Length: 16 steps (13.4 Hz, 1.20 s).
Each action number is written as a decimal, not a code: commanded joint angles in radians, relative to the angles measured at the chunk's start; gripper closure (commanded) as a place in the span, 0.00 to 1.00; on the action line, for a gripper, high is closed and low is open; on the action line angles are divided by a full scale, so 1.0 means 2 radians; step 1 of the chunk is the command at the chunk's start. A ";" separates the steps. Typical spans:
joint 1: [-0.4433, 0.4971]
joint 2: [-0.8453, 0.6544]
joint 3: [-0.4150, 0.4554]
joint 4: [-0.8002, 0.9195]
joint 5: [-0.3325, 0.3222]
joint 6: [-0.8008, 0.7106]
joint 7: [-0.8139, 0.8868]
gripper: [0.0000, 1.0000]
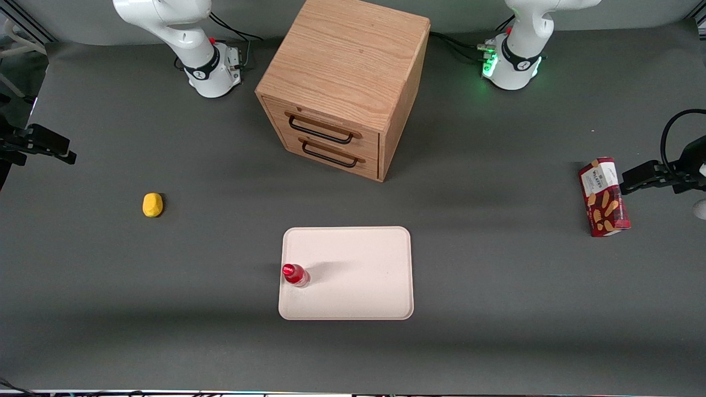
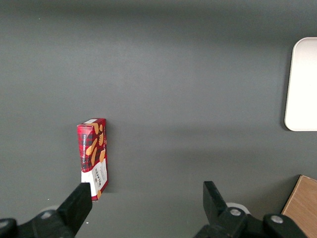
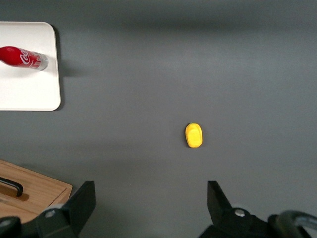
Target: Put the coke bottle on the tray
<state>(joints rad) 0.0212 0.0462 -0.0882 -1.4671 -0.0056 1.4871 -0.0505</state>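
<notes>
The coke bottle (image 1: 295, 274), slim and red with a red cap, stands upright on the cream-white tray (image 1: 358, 286), close to the tray edge that faces the working arm's end of the table. The right wrist view also shows the bottle (image 3: 22, 57) on the tray (image 3: 29, 91). My right gripper (image 1: 49, 146) hangs high over the working arm's end of the table, well away from the bottle. It is open (image 3: 150, 203), and only bare grey table shows between its fingers.
A small yellow lump (image 1: 153, 204) lies on the table between the gripper and the tray, also visible from the wrist (image 3: 193, 135). A wooden two-drawer cabinet (image 1: 342, 82) stands farther from the front camera than the tray. A red biscuit box (image 1: 604, 197) lies toward the parked arm's end.
</notes>
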 commanded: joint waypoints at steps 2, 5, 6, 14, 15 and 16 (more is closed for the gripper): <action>-0.004 -0.010 0.002 -0.041 0.009 0.050 -0.011 0.00; -0.024 0.020 0.031 -0.010 0.008 0.057 -0.017 0.00; -0.023 0.031 0.031 0.006 0.009 0.057 -0.017 0.00; -0.008 -0.011 0.023 -0.027 0.006 0.063 -0.015 0.00; -0.008 -0.011 0.020 -0.025 0.007 0.063 -0.015 0.00; -0.006 -0.010 0.019 -0.024 0.007 0.063 -0.015 0.00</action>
<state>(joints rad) 0.0006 0.0527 -0.0360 -1.4863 -0.0037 1.6094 -0.0557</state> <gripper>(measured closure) 0.000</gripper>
